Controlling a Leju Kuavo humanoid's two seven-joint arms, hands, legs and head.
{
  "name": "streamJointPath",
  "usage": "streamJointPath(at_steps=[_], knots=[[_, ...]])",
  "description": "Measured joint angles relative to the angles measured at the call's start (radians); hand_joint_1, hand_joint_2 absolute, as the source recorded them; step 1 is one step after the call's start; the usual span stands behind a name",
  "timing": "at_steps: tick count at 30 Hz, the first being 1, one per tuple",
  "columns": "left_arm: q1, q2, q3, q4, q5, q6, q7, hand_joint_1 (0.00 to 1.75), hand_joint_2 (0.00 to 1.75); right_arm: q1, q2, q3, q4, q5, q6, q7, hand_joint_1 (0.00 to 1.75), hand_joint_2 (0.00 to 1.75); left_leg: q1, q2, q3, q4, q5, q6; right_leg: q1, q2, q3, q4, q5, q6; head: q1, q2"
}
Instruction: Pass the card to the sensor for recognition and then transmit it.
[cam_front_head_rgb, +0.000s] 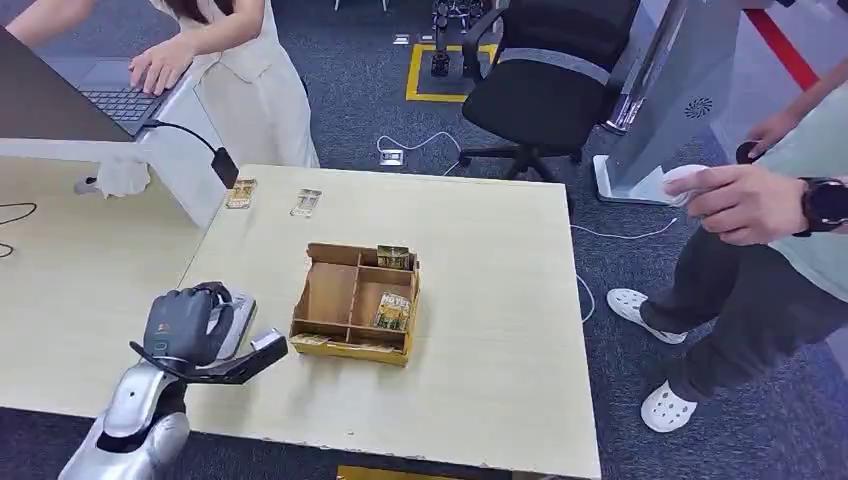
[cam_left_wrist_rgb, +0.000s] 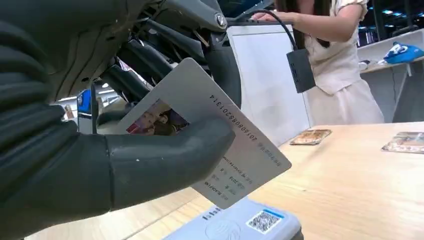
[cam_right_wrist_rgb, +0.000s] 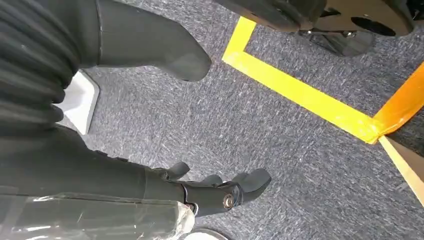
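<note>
We find the left hand (cam_front_head_rgb: 190, 325) over the near left part of the worktop (cam_front_head_rgb: 480, 330), its fingers (cam_left_wrist_rgb: 220, 65) closed on the card (cam_left_wrist_rgb: 220, 135). In the left wrist view the thumb presses across the card's printed face and the darker fingers back it from behind. The card is grey-white, with a small photo and a line of digits, and is held tilted, just above the sensor (cam_left_wrist_rgb: 240, 222), a pale blue-grey pad bearing a QR label. We cannot tell whether card and sensor touch. In the head view the sensor (cam_front_head_rgb: 238, 318) lies under the hand, near the worktop's left edge.

The right hand (cam_right_wrist_rgb: 220, 192) hangs over grey carpet (cam_right_wrist_rgb: 280, 150) marked with yellow tape (cam_right_wrist_rgb: 300, 95). Its fingers are apart and hold nothing.

A wooden tray (cam_front_head_rgb: 330, 295) with compartments sits mid-worktop, to the right of the left hand, with cards standing in its right-hand compartments. Two further cards (cam_front_head_rgb: 241, 193) lie flat near the far edge.

One person (cam_front_head_rgb: 240, 80) stands beyond the worktop at a laptop (cam_front_head_rgb: 115, 100). A second person's hand (cam_front_head_rgb: 745, 203), with a dark watch at the wrist, is at the right. A black chair (cam_front_head_rgb: 545, 85) stands on the carpet beyond.
</note>
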Motion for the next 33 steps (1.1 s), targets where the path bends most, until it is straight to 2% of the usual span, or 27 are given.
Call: streamJointPath(at_steps=[5,8,13,18,33], knots=[[-0.013,0.000,0.000,0.018,-0.005,0.006,0.002,1.75,1.75,0.000,0.000,0.000,0.000,0.001,0.000,0.001,0.00,1.75,0.000,0.000,0.000,0.000,0.000,0.000,0.000,0.000,0.000,0.000,0.000,0.000,0.000,0.000],[-0.021,0.000,0.000,0.040,-0.052,0.019,0.014,1.75,1.75,-0.001,0.000,0.000,0.001,0.004,0.002,0.000,0.00,1.75,0.000,0.000,0.000,0.000,0.000,0.000,0.000,0.000,0.000,0.000,0.000,0.000,0.000,0.000],[-0.043,-0.002,0.000,0.125,-0.097,0.065,0.027,1.75,1.75,-0.008,0.000,0.000,0.006,0.013,0.011,-0.010,0.00,1.75,0.000,0.000,0.000,0.000,0.000,0.000,0.000,0.000,0.000,0.000,0.000,0.000,0.000,0.000],[-0.059,-0.010,0.000,0.211,-0.131,0.079,0.055,1.75,1.75,-0.012,0.000,0.000,0.011,0.023,0.014,-0.012,0.00,1.75,0.000,0.000,0.000,0.000,0.000,0.000,0.000,0.000,0.000,0.000,0.000,0.000,0.000,0.000],[-0.078,-0.034,0.000,0.303,-0.187,0.063,0.100,1.75,1.75,-0.011,0.000,0.000,0.012,0.036,0.011,-0.002,0.00,1.75,0.000,0.000,0.000,0.000,0.000,0.000,0.000,0.000,0.001,0.000,0.000,0.000,0.000,0.000]])
